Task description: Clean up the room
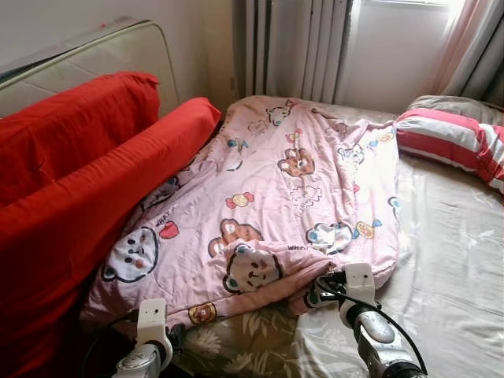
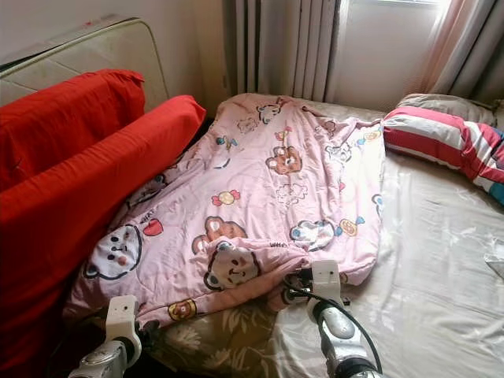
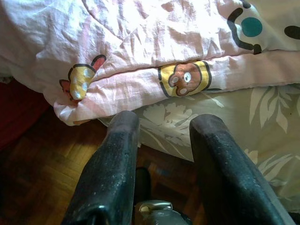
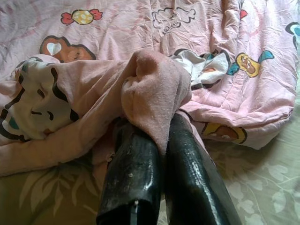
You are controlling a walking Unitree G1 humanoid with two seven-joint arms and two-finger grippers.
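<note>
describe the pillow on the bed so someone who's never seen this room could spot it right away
Start at the bed under the window. At its far right, beside the curtain, lies the pillow. Its broad red and white stripes set it apart from the pink cartoon-bear blanket next to it and the plain red cushions on the left.

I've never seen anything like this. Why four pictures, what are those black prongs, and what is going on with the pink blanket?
It is a walking robot tidying a bedroom. The two wide pictures come from the twin cameras in its head, looking down at a bed. The two close pictures come from small cameras on its wrists, looking along its black fingers.

On the bed lie a pink cartoon-bear quilt and a red-and-white striped pillow; red cushions stand beside it.

The right gripper has pinched a fold of the quilt's near edge. The left gripper hovers open just short of the quilt's corner, over the wooden floor.
</note>
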